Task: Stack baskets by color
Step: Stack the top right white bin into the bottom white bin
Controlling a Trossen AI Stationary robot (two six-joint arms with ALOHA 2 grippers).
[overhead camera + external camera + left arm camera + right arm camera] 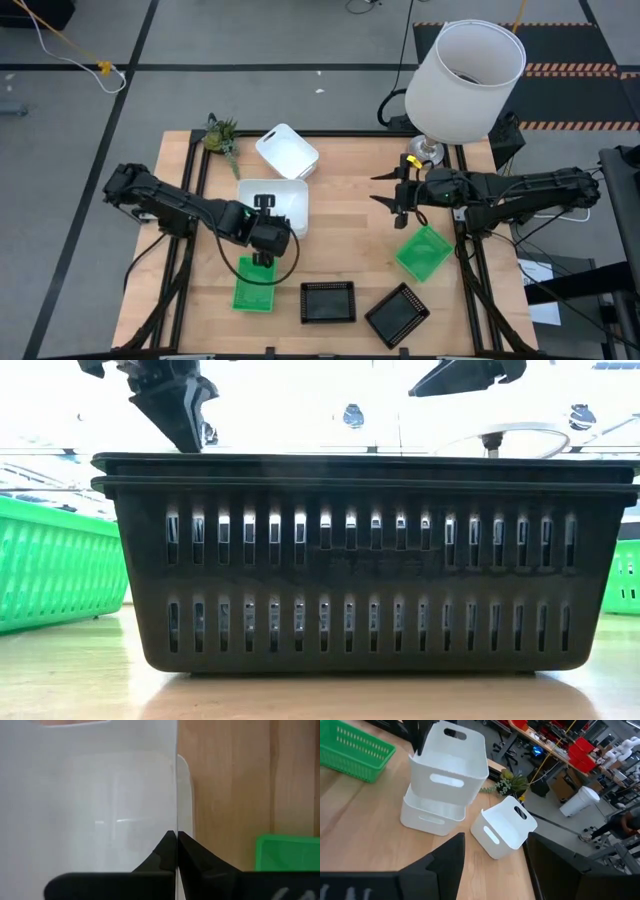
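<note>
- Wooden desk (pixel 340 250) under both arms, grey floor all round it, and a big white lampshade (pixel 468 68) parked at the far right corner.
- Left end effector (pixel 177 851) has its fingers pinched together on the wall of a white basket (pixel 451 770), and that basket is held up above a second white basket (pixel 431 815).
- Third white basket (pixel 287 152) lies alone, just beyond that pair and near a small plant sprig (pixel 221 134).
- Right end effector (pixel 392 193) hangs over bare wood with fingers spread wide, gripping nothing.
- Just to its near side: one green basket (pixel 423 251), tilted askew.
- Another green basket (pixel 254 287) lies below the left end effector, toward the front edge.
- Two black baskets (pixel 328 301) (pixel 398 313) lie side by side at the front, between the green ones.
</note>
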